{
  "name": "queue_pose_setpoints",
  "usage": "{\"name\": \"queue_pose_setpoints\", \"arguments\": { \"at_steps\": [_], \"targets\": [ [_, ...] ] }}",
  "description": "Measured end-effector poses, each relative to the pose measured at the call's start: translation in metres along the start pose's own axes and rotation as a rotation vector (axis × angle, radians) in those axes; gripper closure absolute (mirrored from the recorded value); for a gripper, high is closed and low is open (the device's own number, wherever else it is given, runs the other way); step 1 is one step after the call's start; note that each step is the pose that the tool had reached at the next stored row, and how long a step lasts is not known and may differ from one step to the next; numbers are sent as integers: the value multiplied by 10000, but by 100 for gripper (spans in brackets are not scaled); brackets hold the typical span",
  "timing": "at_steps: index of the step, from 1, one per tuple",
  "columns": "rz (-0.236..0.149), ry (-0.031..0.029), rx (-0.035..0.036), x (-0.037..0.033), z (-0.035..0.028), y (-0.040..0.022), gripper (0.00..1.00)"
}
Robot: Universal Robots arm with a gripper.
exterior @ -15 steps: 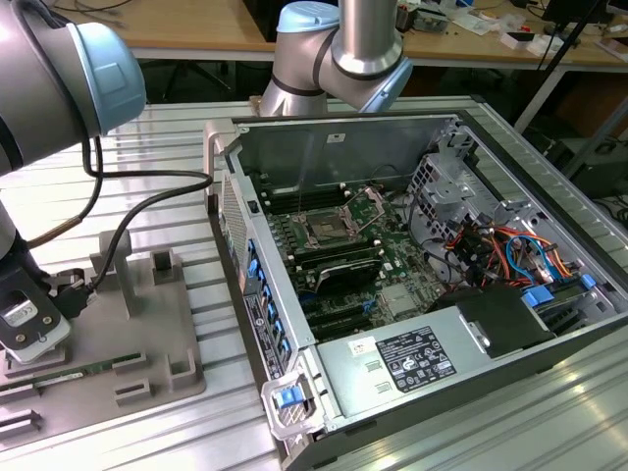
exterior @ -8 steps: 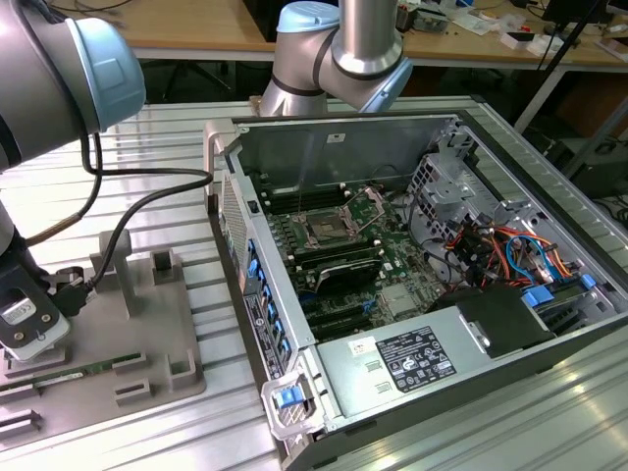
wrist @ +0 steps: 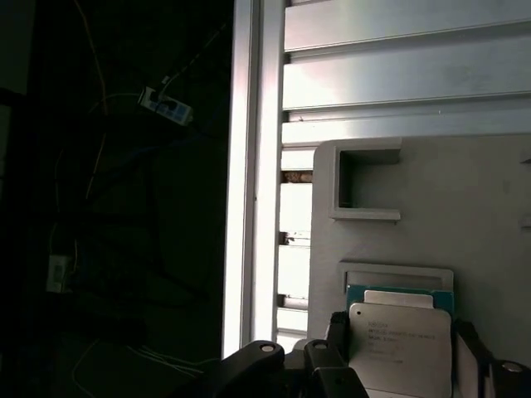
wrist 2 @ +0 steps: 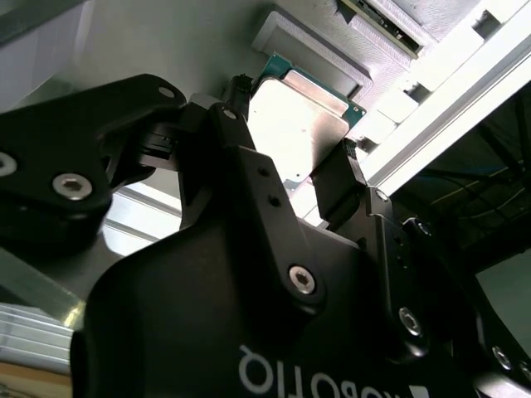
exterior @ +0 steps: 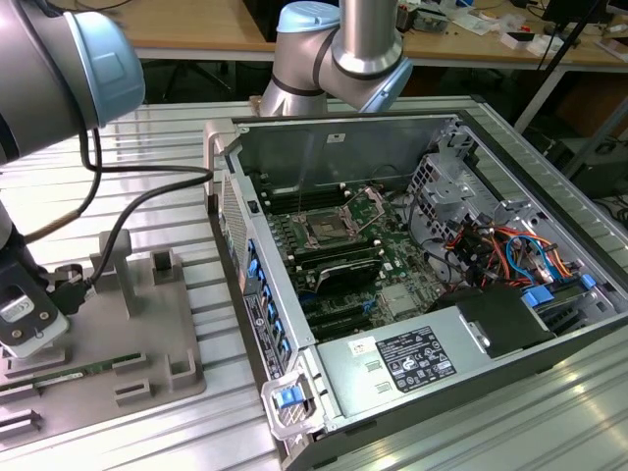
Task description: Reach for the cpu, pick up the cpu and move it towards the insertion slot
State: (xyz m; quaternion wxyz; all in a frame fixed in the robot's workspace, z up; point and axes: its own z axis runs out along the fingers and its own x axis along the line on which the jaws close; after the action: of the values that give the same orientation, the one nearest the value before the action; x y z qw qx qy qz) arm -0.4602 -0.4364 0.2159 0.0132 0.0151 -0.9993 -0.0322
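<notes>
One hand (wrist 2: 294, 131) gripping cpu (wrist 2: 292, 116), lower edge hidden

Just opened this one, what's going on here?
The arm's gripper is down at the grey fixture plate, set around the cpu. The cpu is already clamped; whether it is lifted off the plate cannot be told. The insertion slot sits on the board inside the open computer case, well off toward the exterior view's right, so the cpu has not been carried there.
</notes>
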Motion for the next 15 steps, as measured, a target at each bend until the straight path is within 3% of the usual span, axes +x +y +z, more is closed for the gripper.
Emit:
{"name": "queue_pose_setpoints", "arguments": {
  "at_steps": [10,15],
  "targets": [
    [1,0,0,1,-5,0,45],
    [1,2,1,2,-40,3,45]
  ]
}}
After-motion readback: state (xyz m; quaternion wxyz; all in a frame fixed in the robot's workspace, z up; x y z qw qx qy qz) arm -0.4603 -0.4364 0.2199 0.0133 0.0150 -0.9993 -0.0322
